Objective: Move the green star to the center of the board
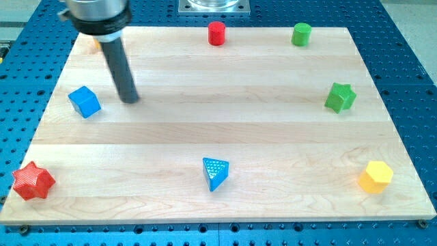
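The green star (340,97) lies near the board's right edge, in the upper half of the view. My tip (129,100) rests on the board at the view's upper left, far from the star. It stands just right of the blue cube (85,102), apart from it.
A red cylinder (216,33) and a green cylinder (301,34) sit along the top edge. A blue triangle (216,173) lies at the bottom centre, a red star (32,182) at the bottom left, a yellow hexagon (376,177) at the bottom right. An orange block (91,44) peeks out behind the rod.
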Robot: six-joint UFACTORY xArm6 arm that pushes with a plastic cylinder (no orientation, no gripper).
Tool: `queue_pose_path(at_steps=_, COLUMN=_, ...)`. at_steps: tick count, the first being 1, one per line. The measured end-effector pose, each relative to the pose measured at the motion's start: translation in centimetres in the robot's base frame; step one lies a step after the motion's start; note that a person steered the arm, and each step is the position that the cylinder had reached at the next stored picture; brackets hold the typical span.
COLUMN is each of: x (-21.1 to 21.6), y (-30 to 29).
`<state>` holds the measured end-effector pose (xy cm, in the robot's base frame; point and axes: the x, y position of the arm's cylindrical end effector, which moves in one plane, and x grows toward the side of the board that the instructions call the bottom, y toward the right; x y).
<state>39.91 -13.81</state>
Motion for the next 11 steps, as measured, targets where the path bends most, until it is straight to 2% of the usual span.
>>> queue_pose_path(at_steps=2, x=-4.4, y=18.7)
queue_pose_path(at_steps=3, x=-4.4, y=31.1)
queue_pose_path(at_steps=4, x=-3.5, y=40.7)
queue_pose_path(at_steps=5, x=-0.3, y=41.2)
queue_pose_path(at_steps=6, x=1.5, y=38.9)
queue_pose_path(at_steps=7, x=2.8, y=30.5)
queue_pose_path(at_steps=8, x=2.4, y=19.2)
queue_pose_path(at_steps=9, x=5.0, y=15.8)
queue_pose_path(at_steps=10, x=8.4, y=7.0)
queue_pose_path(at_steps=11, x=13.9, y=0.1)
